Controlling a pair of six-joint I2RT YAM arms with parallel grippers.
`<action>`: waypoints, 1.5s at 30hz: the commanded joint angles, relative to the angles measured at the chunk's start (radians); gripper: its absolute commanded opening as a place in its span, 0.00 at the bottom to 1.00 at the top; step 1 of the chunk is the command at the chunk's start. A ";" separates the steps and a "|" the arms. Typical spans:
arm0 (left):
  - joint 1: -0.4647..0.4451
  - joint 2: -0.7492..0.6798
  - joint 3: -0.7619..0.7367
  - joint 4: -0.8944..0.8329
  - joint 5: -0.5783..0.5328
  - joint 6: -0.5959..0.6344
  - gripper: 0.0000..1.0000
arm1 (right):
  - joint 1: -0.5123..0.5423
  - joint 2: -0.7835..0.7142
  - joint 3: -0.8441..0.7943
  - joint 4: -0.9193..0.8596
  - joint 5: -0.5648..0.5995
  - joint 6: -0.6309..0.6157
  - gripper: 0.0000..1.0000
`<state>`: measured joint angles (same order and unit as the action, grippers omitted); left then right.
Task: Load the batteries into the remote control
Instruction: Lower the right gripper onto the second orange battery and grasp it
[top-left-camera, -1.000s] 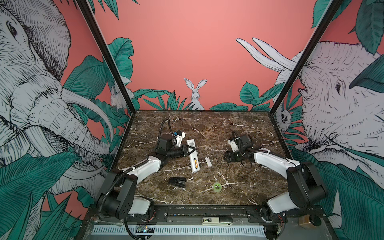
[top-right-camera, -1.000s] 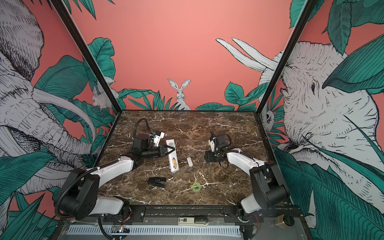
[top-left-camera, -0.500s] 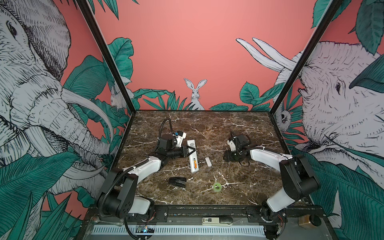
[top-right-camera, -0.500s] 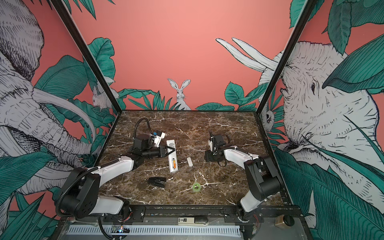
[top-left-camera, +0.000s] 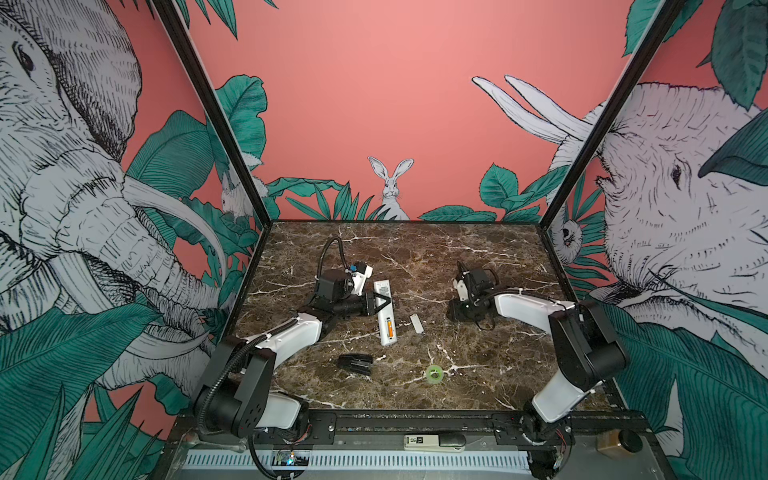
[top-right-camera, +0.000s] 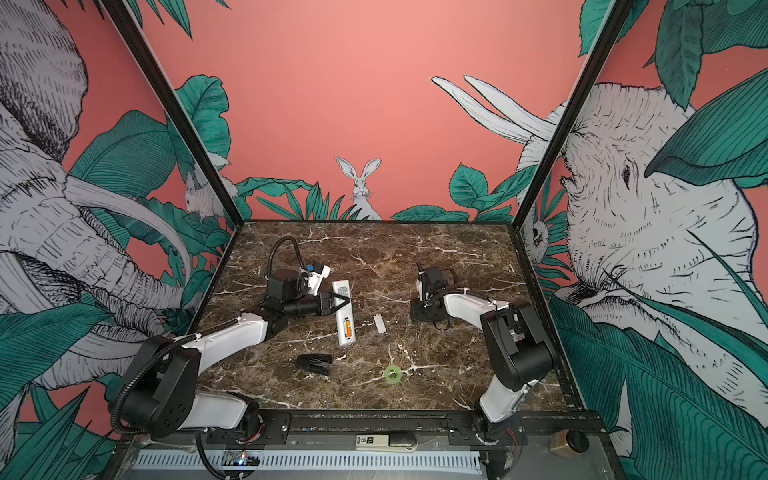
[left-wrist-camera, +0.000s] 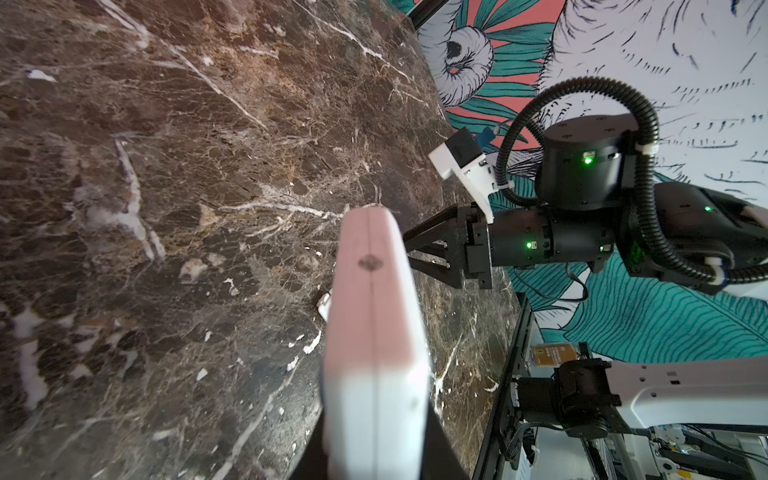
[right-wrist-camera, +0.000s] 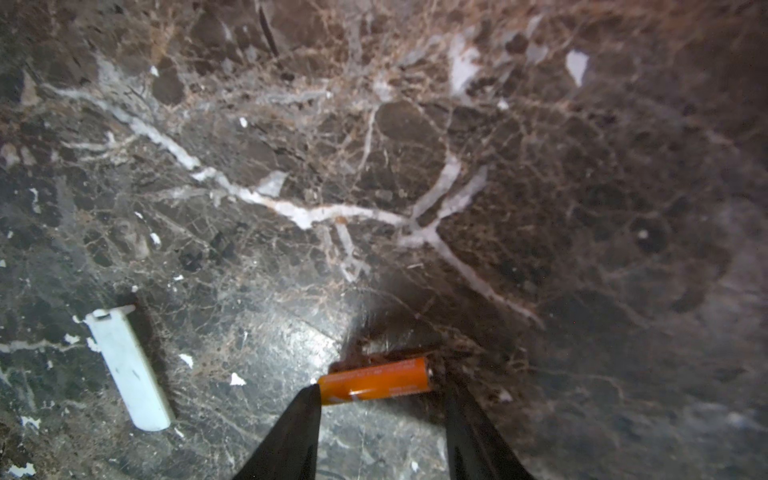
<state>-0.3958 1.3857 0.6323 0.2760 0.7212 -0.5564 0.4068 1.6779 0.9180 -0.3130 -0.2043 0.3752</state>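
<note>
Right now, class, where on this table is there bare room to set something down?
Free: the back strip of the table along the rear wall, and the front strip between the stapler, the green tape ring and its front edge. Crowded: the middle, around remote control and cover piece.

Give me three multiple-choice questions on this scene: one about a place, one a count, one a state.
1. Where does the battery cover lie? A) Between the remote control and the right gripper. B) On the stapler. C) Inside the tape ring.
2. How many orange batteries sit in the remote control's compartment? A) None. B) One. C) Two.
3. What state is the left gripper in? A) Open. B) Shut on the remote control. C) Shut on the stapler.
Answers: 1A, it lies apart between them; 2B, one orange cylinder shows there; 3B, its fingers clamp the remote's middle.
</note>
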 joint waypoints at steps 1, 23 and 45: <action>0.006 -0.017 -0.013 0.037 0.011 0.013 0.00 | 0.010 0.023 0.018 0.001 0.025 0.011 0.50; 0.015 -0.002 -0.012 0.046 0.020 0.001 0.00 | 0.103 0.147 0.134 -0.076 0.140 -0.052 0.29; 0.016 -0.063 -0.018 0.003 -0.009 0.001 0.00 | 0.119 0.068 0.076 -0.086 0.075 -0.125 0.05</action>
<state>-0.3847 1.3582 0.6212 0.2859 0.7143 -0.5568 0.5098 1.7706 1.0241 -0.3408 -0.0799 0.2726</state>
